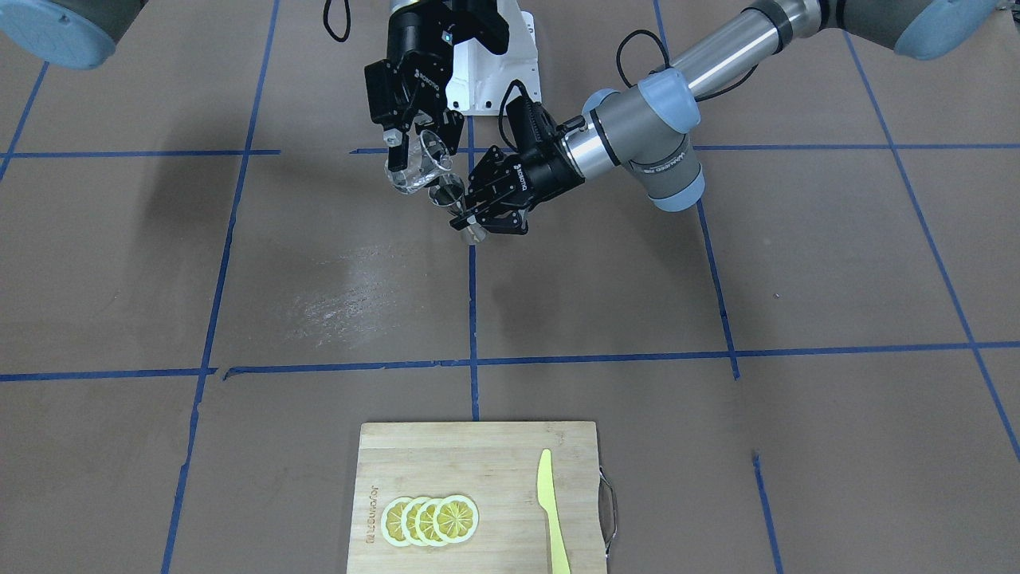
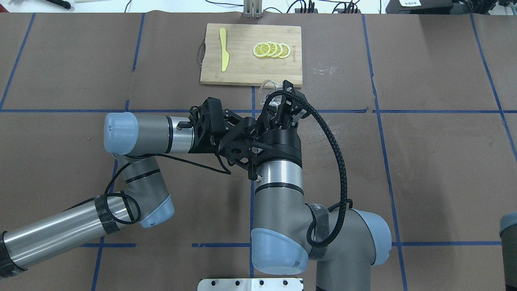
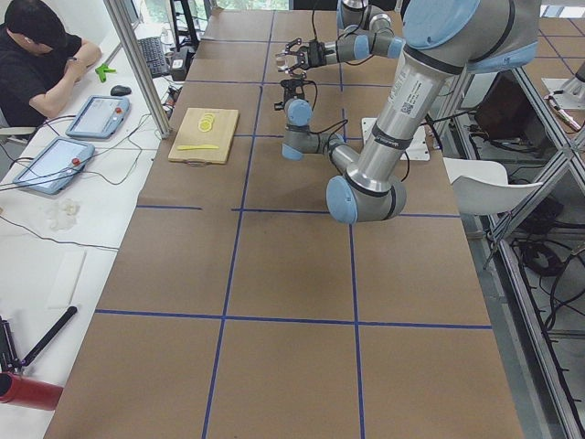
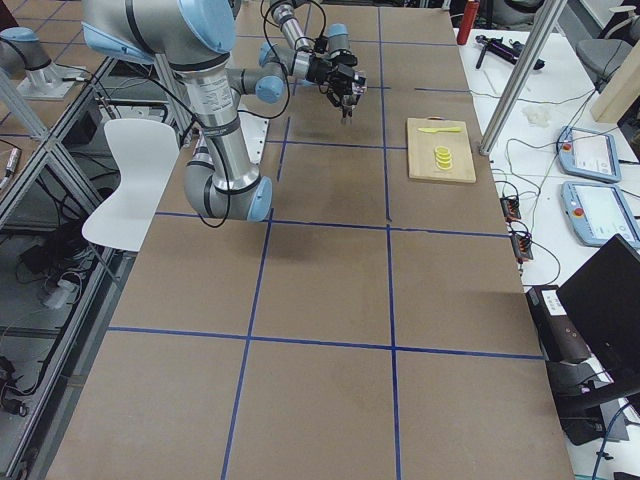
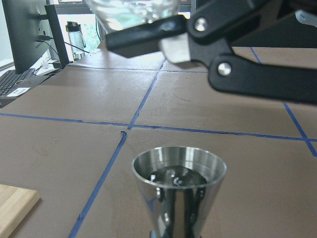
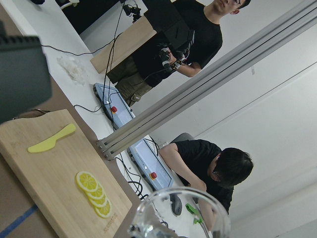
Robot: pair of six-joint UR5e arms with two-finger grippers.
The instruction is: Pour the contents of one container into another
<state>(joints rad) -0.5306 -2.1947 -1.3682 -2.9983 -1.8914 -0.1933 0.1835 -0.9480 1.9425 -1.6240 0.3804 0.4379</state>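
The right pincer (image 1: 414, 143) was clamped on the tilted glass cup (image 1: 413, 171), just above the steel jigger (image 5: 178, 183), which the left pincer (image 1: 472, 219) gripped aloft over the worktop (image 1: 319, 279).

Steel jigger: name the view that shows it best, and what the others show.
Left wrist-mounted: the steel jigger fills the lower frame, rim and interior clear. Front-facing shows it small in the left end effector, below the glass cup. Overhead hides it behind the arms; side views too small; right wrist omits it.
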